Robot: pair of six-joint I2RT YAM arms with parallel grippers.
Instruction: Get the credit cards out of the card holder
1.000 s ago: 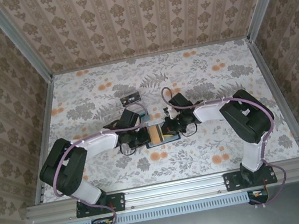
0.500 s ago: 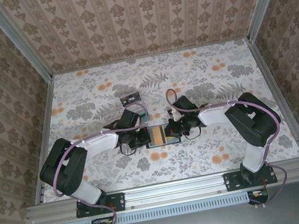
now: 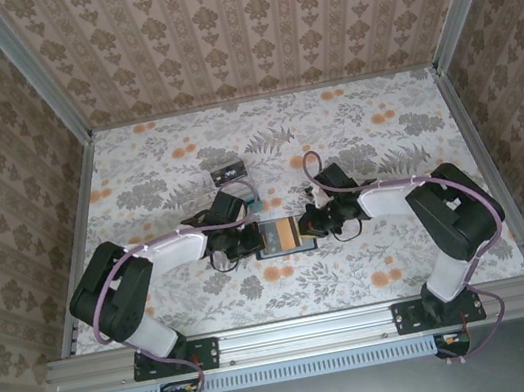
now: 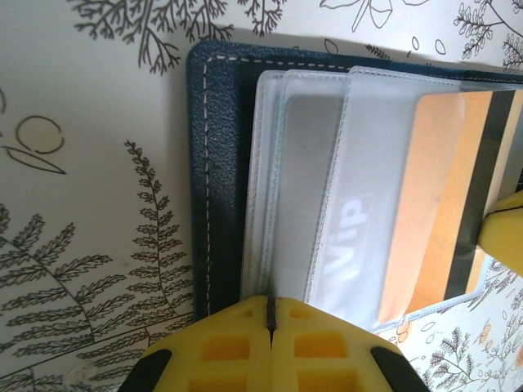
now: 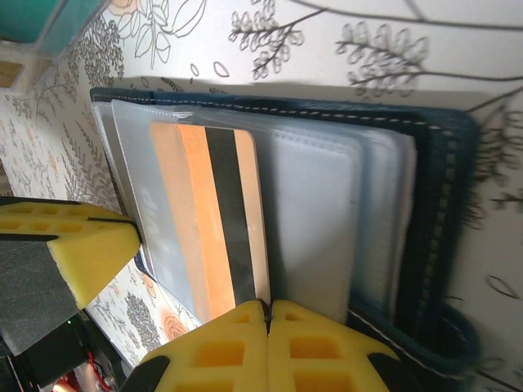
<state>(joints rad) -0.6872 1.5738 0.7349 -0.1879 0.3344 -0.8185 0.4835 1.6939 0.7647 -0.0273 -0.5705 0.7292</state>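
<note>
Card holder (image 3: 284,236) lies open at table centre. Left gripper (image 4: 270,309), fingers together, tips at its near sleeve edge. Right gripper (image 5: 267,310), fingers likewise together, at the orange credit card (image 5: 208,220). Judgement: pin the holder firmly and slide the card flat, rightward.

Left arm (image 3: 165,249): white link shells, bulky black joint housings
Right arm (image 3: 390,199): same white and black build
Cables (image 3: 95,325): thin mauve, running along each arm to its base
Bases (image 3: 174,359): flat black plates, near left and near right
Finger pads (image 4: 229,349): yellow, moulded with square pockets, black backing
</note>
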